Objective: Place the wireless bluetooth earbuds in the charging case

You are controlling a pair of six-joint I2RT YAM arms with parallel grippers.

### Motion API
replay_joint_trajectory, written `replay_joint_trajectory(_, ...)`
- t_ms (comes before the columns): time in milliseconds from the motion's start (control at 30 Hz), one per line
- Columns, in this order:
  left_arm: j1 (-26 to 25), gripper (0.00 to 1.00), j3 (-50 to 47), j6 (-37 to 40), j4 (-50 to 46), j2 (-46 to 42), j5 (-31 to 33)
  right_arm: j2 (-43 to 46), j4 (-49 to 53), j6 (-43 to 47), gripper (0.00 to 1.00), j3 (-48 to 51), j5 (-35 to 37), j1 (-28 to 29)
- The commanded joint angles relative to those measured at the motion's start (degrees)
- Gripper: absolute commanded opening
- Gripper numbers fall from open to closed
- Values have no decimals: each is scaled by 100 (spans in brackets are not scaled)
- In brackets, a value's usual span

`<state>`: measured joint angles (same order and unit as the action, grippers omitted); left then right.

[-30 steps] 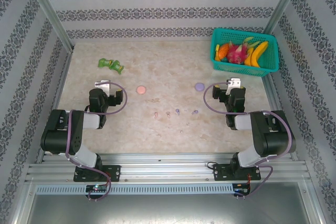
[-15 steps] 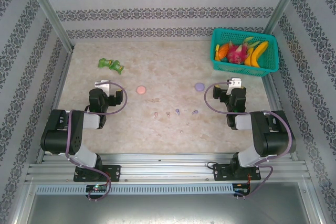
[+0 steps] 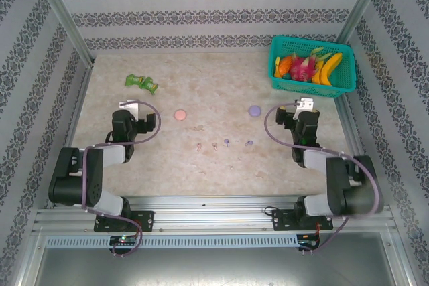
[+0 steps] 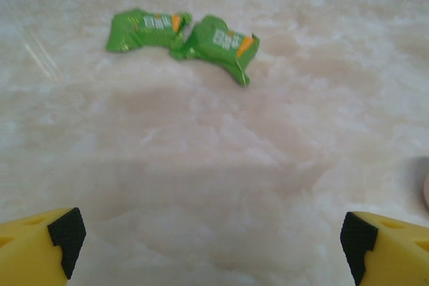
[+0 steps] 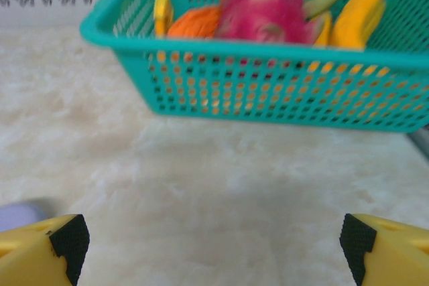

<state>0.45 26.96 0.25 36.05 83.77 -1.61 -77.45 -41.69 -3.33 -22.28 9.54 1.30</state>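
Observation:
Several tiny stemmed earbuds lie in a row mid-table: two pale pink earbuds [image 3: 199, 145] [image 3: 214, 144] and two lilac earbuds [image 3: 227, 142] [image 3: 249, 143]. Farther back sit a round pink charging case [image 3: 180, 114] and a round lilac charging case [image 3: 254, 110]. My left gripper [image 3: 129, 106] [image 4: 213, 242] hovers left of the pink case, open and empty. To the right of the lilac case is my right gripper [image 3: 305, 104] [image 5: 213, 242], also open and empty. The lilac case's edge [image 5: 17, 218] shows at the lower left of the right wrist view.
A teal basket [image 3: 340, 86] [image 5: 281, 92] of toy fruit stands at the back right, just ahead of my right gripper. Two green snack packets [image 3: 141, 83] [image 4: 144, 29] [image 4: 218, 43] lie at the back left. A small pale speck [image 3: 231, 167] lies nearer the arms.
The right arm has stretched a little farther from its base. The right gripper has shifted back and to the right, toward the basket. The earbuds and cases have not moved.

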Motion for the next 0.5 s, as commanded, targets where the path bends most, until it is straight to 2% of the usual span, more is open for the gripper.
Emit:
replay_joint_trajectory(0, -34, 100, 510, -342, -1099, -508, 441, 696, 1300, -462, 98, -530, 472, 63)
replay_joint_trajectory(67, -35, 100, 894, -743, -1930, -669, 650, 987, 2293, -1093, 98, -997, 385, 37)
replay_joint_trajectory(133, -29, 100, 1408, -1282, -2850, -694, 738, 1170, 3521, -2216, 98, -1593, 631, 5)
replay_joint_trajectory(167, -38, 100, 1622, -1608, -3300, -688, 732, 1205, 3957, -2465, 98, -1856, 445, -59)
replay_joint_trajectory(333, -45, 100, 2277, -2894, -4748, -569, 312, 1237, 4692, -2288, 98, -2649, -1361, -27)
replay_joint_trajectory(467, -94, 100, 2366, -3446, -4913, -357, -224, 920, 5917, -2175, 90, -3476, -1624, 545)
